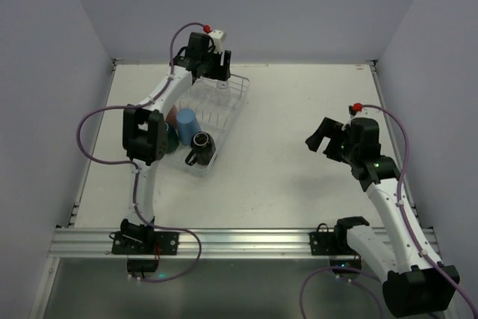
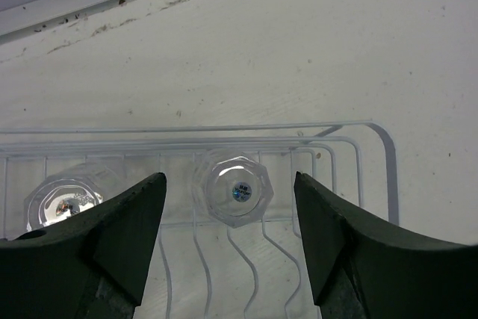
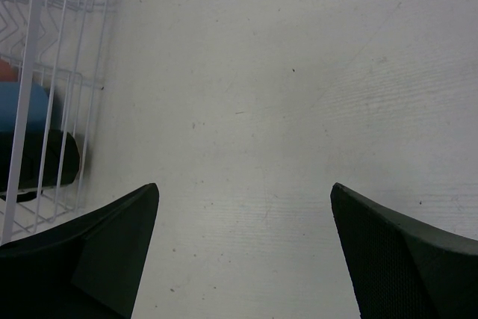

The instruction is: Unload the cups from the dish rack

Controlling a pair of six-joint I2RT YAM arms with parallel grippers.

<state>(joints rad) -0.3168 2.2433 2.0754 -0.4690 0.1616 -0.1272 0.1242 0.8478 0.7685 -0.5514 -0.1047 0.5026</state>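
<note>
The dish rack [image 1: 237, 99] is a white wire and clear plastic tray at the table's back left. It holds a light-blue tumbler [image 1: 186, 121], a black mug [image 1: 200, 149], a salmon-pink tumbler [image 1: 172, 116] and a dark teal mug, mostly hidden behind the left arm. Two small clear glasses stand upside down at its far end [image 2: 237, 190] [image 2: 66, 201]. My left gripper [image 2: 230, 184] is open above the rack's far end, its jaws either side of one clear glass, not touching it. My right gripper [image 3: 245, 192] is open and empty over bare table right of the rack [image 3: 45, 95].
White walls close in the table on three sides. A metal rail [image 1: 239, 240] runs along the near edge by the arm bases. The left arm's upper link [image 1: 146, 136] leans over the rack's left side.
</note>
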